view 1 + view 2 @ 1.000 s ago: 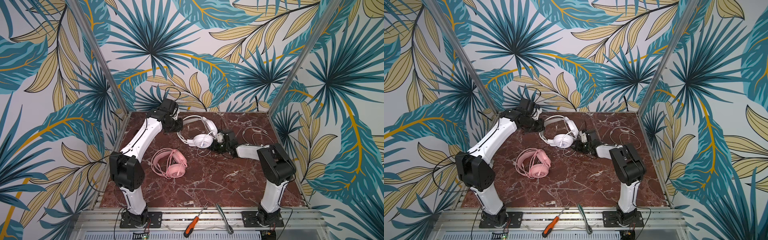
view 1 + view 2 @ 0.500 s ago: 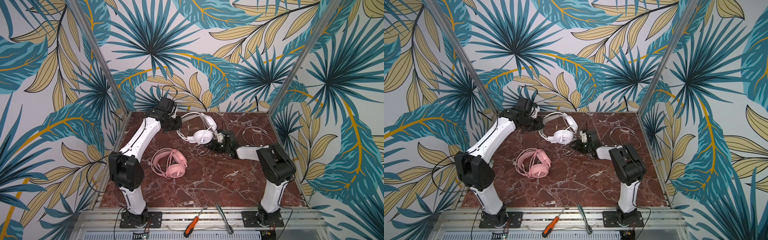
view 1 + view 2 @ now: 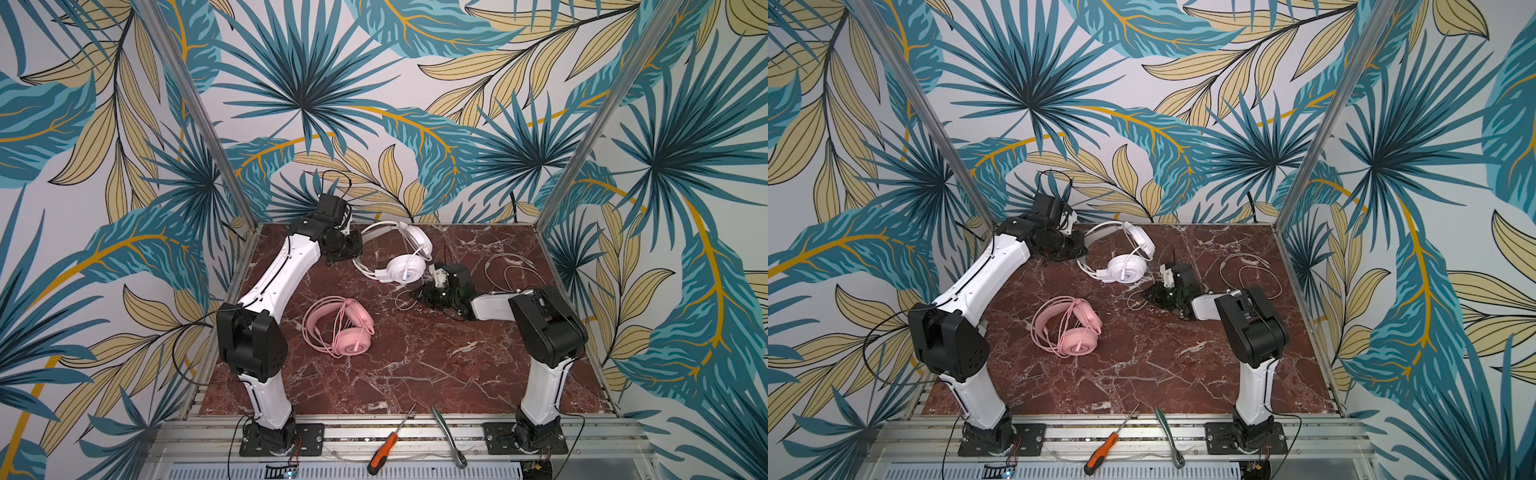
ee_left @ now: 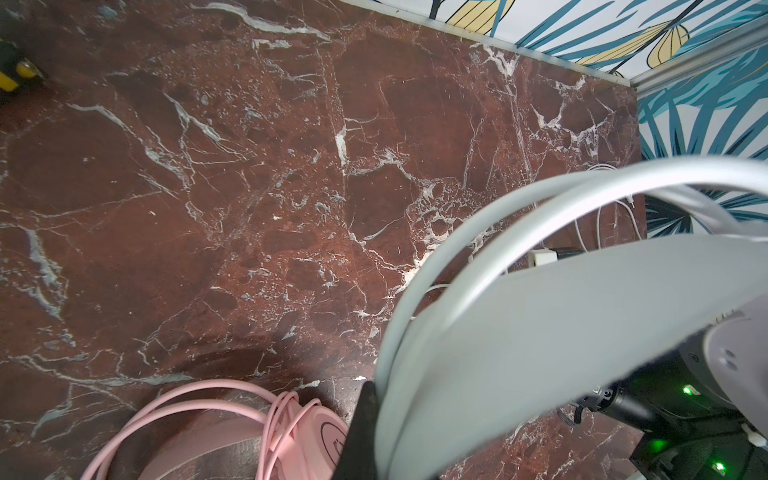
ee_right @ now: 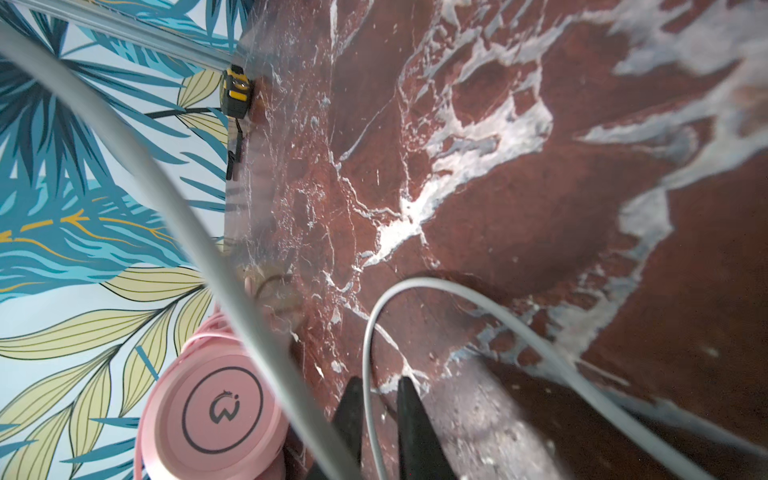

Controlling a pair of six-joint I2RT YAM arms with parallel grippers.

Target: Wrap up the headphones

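Note:
The white headphones (image 3: 401,268) (image 3: 1125,268) stand at the back middle of the marble table (image 3: 415,365). My left gripper (image 3: 354,246) (image 3: 1077,248) is shut on their headband (image 4: 540,332), and only one dark finger (image 4: 360,419) shows beside it. The thin white cable (image 5: 415,286) loops on the table (image 3: 402,300). My right gripper (image 5: 376,386) (image 3: 419,296) lies low over it, jaws narrowly apart with the cable running between them. The pink headphones (image 3: 345,332) (image 3: 1073,332) (image 5: 220,411) lie front left with their cable coiled round them.
More white cable lies in loose loops (image 3: 509,270) at the back right. An orange-handled screwdriver (image 3: 384,451) and a ratchet wrench (image 3: 449,436) rest on the front rail. A yellow-and-black object (image 5: 236,89) sits at the table's edge by the wall.
My right gripper's jaws have narrowed around the white cable. The left gripper has shifted the white headphones slightly toward the back.

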